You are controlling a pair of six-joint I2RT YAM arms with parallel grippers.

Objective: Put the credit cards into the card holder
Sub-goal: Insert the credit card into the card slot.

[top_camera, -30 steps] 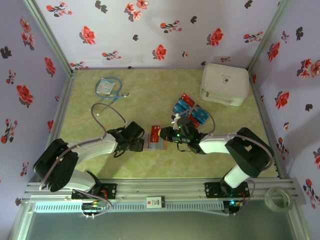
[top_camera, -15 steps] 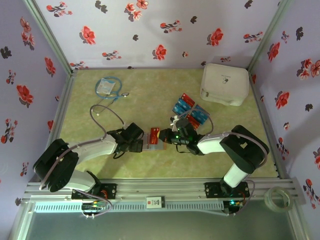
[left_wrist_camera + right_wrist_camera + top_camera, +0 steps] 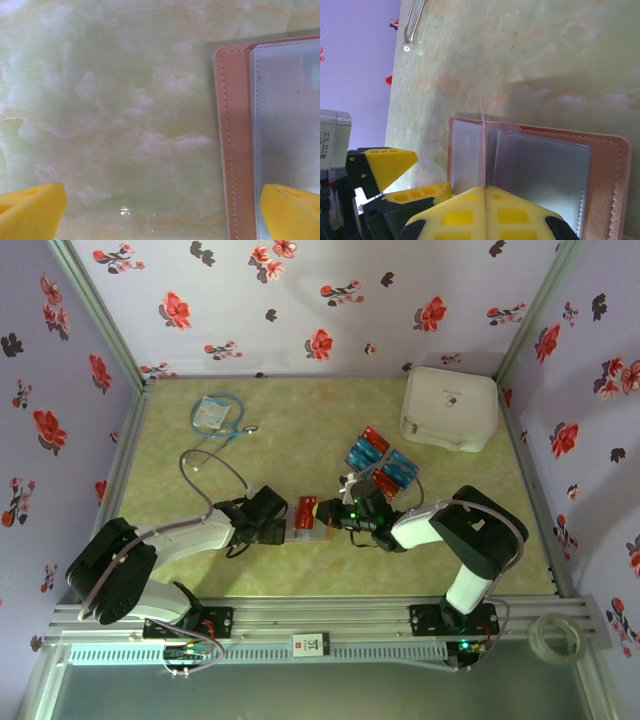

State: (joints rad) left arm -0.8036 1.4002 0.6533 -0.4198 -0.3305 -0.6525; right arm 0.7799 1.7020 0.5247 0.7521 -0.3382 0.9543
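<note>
One card (image 3: 482, 145) pinched edge-on in right gripper (image 3: 485, 190), jaws clamped: slide straight into a sleeve of holder (image 3: 609, 195) lying unfolded mid-table, left gripper (image 3: 161, 212) spread wide, empty, astride its edge.

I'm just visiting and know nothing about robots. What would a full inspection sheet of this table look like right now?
Surface: green marbled table, no spills seen.
Job's things: brown card holder lying open between the arms; one card held edge-on over it; loose red and blue cards piled farther back.
Clutter: white case; blue-and-white packet; tape roll on the front rail.
Grippers: left jaws open, one tip over the holder's grey panel; right jaws shut on the card.
Cables: grey cable looping off the left arm.
Surroundings: lilac floral walls.
</note>
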